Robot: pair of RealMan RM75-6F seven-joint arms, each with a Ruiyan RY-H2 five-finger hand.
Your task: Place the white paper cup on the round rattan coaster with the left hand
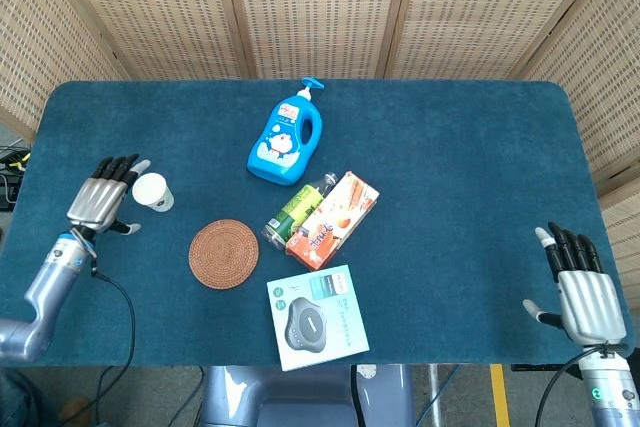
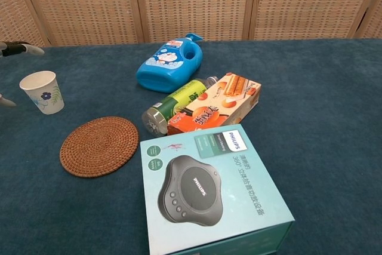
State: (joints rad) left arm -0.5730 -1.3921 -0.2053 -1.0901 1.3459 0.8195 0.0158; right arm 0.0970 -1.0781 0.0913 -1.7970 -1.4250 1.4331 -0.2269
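My left hand (image 1: 103, 197) is spread wide, holding nothing, just left of the cup (image 1: 152, 191). The cup stands on the blue table (image 1: 450, 147), near the coaster (image 1: 224, 254)

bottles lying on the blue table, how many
2: the blue plastic pump bottle toward the far edge, and the green-labelled bottle lying against the orange snack box. None looks hidden.

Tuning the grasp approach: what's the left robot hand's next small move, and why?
Probably ease right and close around the cup. The left robot hand is open just beside it, fingertips near the rim, nothing gripped; the cup stands upright, apart from the coaster.
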